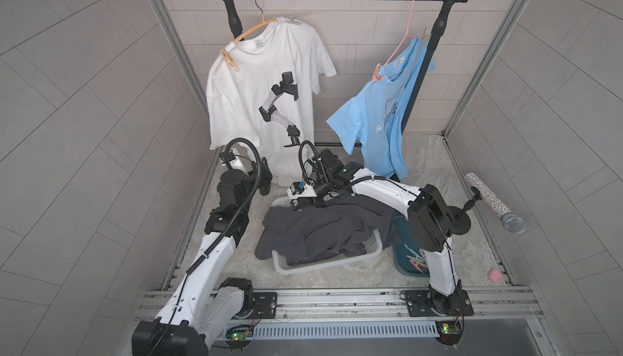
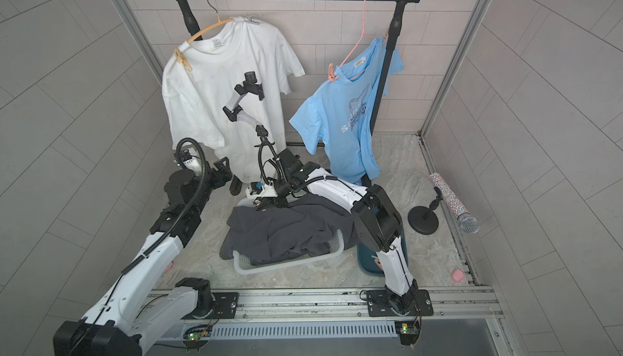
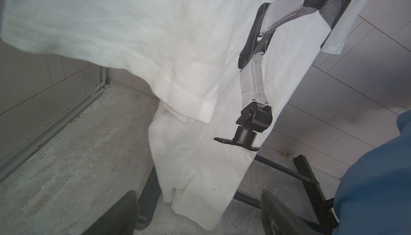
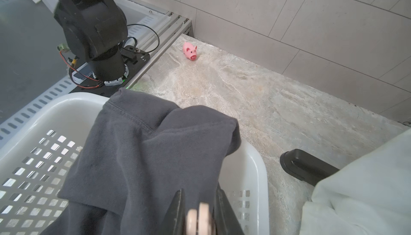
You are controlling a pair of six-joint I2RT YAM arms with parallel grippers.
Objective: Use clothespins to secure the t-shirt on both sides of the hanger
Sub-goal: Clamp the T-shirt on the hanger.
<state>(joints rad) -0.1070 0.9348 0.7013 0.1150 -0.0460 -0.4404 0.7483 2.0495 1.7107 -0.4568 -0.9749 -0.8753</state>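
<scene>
1. My right gripper (image 4: 199, 200) is clamped on a pale cream plastic clothespin (image 4: 198, 219). Two rounded ends poke out between the fingers; I cannot tell whether they are mouth or tails.
2. Directly under these jaws lies a crumpled dark grey garment (image 4: 142, 156), draped over the rim of a white perforated plastic basket (image 4: 251, 173). I judge I should rise straight off the cloth first, so the peg does not snag a fold.
3. My left gripper (image 3: 195, 198) stands wide apart and empty, with the hem of the white t-shirt printed with a robot arm (image 3: 155, 33) hanging just ahead of it.
4. High above both jaws, that shirt sits on a curved wooden hanger (image 1: 253, 30). It has a yellow peg (image 1: 230, 61) on one shoulder and a pale grey-white peg (image 1: 294, 20) on the other.
5. Farther out hangs a light blue t-shirt (image 1: 377, 115) on a thin pink wire hanger (image 1: 401, 44), with a salmon-pink peg (image 1: 379, 76) on its near shoulder. The far shoulder seems pegged too, but it is too small to be sure, so I should check it first.
6. On arrival, the mouth should meet the hanger arm squarely and take in cloth and hanger together. The left jaws could steady the shirt. Easing the squeeze early would probably drop the peg.
7. Spare pegs (image 1: 416, 260) lie in a dark teal bin (image 1: 401, 270) beside the basket.
</scene>
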